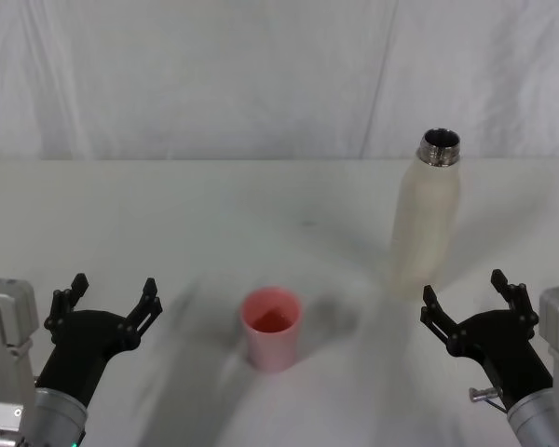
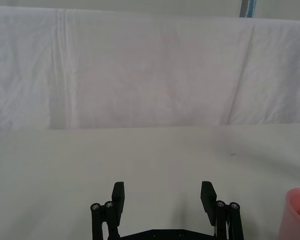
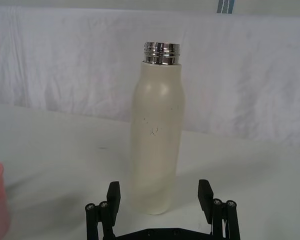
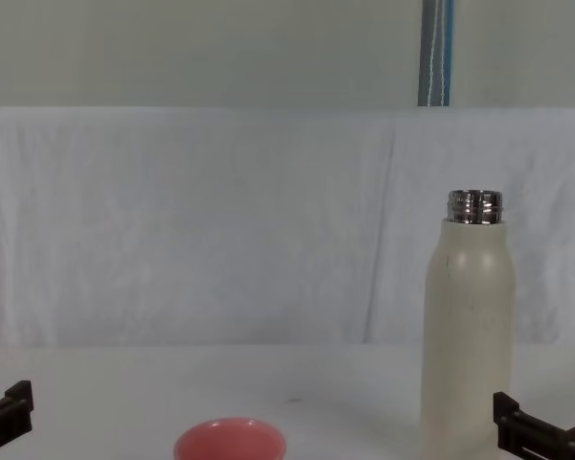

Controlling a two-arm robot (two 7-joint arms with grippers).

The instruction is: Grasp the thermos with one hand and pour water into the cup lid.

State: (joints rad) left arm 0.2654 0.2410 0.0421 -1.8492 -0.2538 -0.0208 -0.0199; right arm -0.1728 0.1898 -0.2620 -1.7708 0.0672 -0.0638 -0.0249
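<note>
One thermos [image 1: 426,223] stands upright, uncapped, on the right of the bench [image 1: 214,214]; one pink cup lid [image 1: 271,328] sits near the middle, well apart from it. Two pincers hover low, fingers apart: left pincer [image 1: 110,300], right pincer [image 1: 464,300] just before the thermos. White cloth [image 4: 220,220] covers bench and backdrop.
</note>
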